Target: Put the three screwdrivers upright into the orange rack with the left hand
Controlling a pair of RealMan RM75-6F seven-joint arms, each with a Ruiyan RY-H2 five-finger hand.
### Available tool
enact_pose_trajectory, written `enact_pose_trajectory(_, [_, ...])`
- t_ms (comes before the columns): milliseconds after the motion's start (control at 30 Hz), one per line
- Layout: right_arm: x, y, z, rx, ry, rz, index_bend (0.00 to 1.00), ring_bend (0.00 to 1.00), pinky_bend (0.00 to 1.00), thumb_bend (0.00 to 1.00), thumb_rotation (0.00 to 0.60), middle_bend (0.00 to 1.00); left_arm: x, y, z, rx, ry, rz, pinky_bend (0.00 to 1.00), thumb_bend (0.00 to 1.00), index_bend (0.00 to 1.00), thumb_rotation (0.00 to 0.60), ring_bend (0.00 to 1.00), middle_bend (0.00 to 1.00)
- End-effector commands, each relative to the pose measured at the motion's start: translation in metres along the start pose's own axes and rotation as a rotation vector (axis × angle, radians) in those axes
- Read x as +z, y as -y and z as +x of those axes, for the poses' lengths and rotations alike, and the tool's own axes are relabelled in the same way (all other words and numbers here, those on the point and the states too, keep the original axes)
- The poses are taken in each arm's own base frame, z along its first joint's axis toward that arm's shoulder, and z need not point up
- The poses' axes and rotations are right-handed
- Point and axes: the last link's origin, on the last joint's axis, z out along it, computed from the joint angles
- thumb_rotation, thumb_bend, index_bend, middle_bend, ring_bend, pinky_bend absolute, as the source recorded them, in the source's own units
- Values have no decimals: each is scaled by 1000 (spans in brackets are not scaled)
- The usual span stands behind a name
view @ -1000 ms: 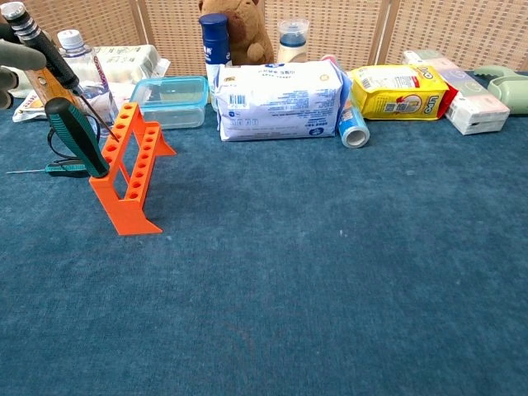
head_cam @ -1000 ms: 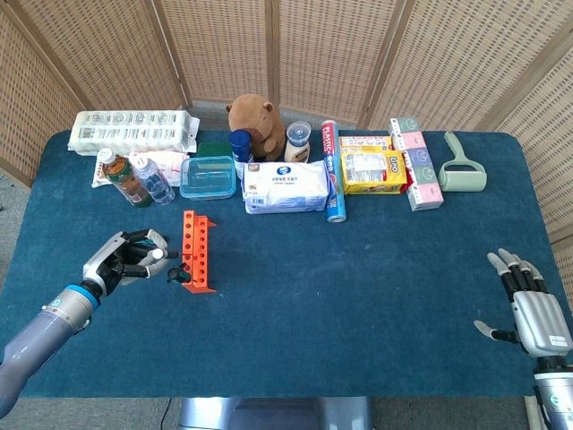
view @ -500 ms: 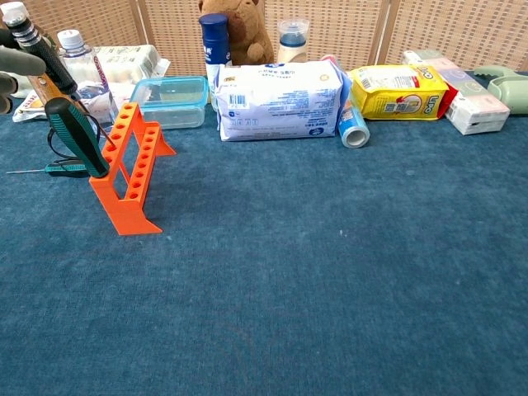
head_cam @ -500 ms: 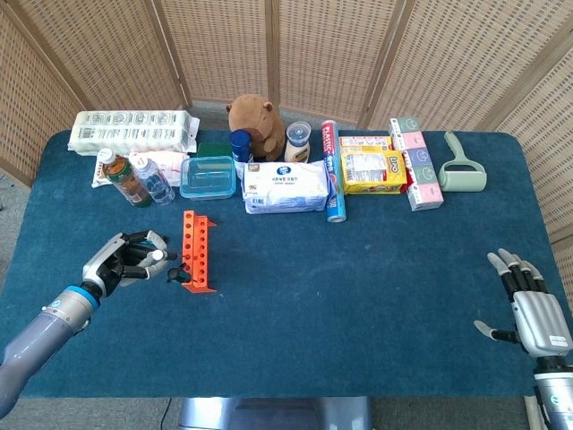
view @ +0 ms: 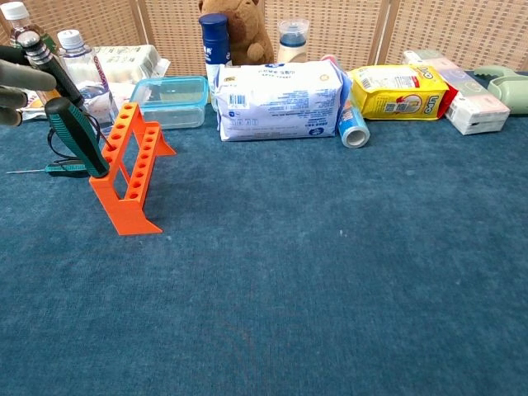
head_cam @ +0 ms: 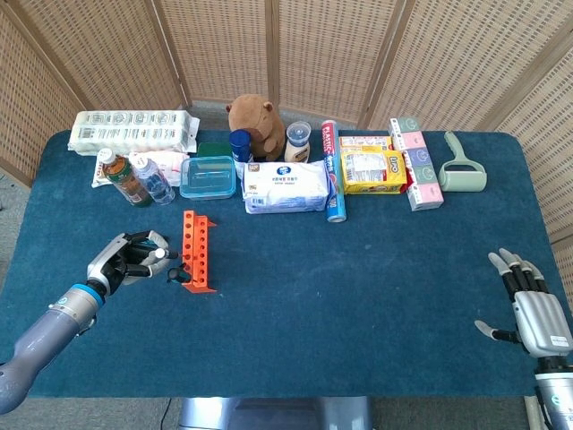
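Note:
The orange rack [head_cam: 199, 251] [view: 132, 169] stands left of the table's middle. A green-and-black screwdriver [view: 76, 134] leans in a hole at its near end. My left hand [head_cam: 130, 258] [view: 16, 78], just left of the rack, grips a black-handled screwdriver [view: 51, 64] tilted, with its thin shaft slanting down to the rack's top bar. A third screwdriver [view: 62, 169] with a green handle lies flat on the cloth left of the rack. My right hand [head_cam: 535, 315] hovers open at the table's front right, holding nothing.
Behind the rack stand two bottles [head_cam: 134, 177] and a clear blue box [head_cam: 209, 176]. A wipes pack [head_cam: 286, 186], a blue can [head_cam: 333, 170], a yellow box [head_cam: 372, 169], a plush toy [head_cam: 255, 121] and a lint roller [head_cam: 463, 170] line the back.
My left hand has brought the black-handled screwdriver lower and a little closer to the rack. The green-and-black screwdriver and my right hand have not moved.

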Motion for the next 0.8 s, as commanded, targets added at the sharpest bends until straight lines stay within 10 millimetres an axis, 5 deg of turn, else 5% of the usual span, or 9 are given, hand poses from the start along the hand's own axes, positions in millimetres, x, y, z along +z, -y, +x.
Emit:
enact_pose_trajectory(33, [0, 0, 0, 0, 0, -1, 0, 3, 19, 15, 600, 29, 4, 3, 1, -5, -9, 7, 985, 379, 632, 600, 1000, 890])
enact_pose_trajectory(800, [1, -1, -1, 1, 5, -6, 0, 3, 19, 16, 600, 30, 30, 1, -5, 43, -43, 48, 984, 381, 632, 600, 1000, 890])
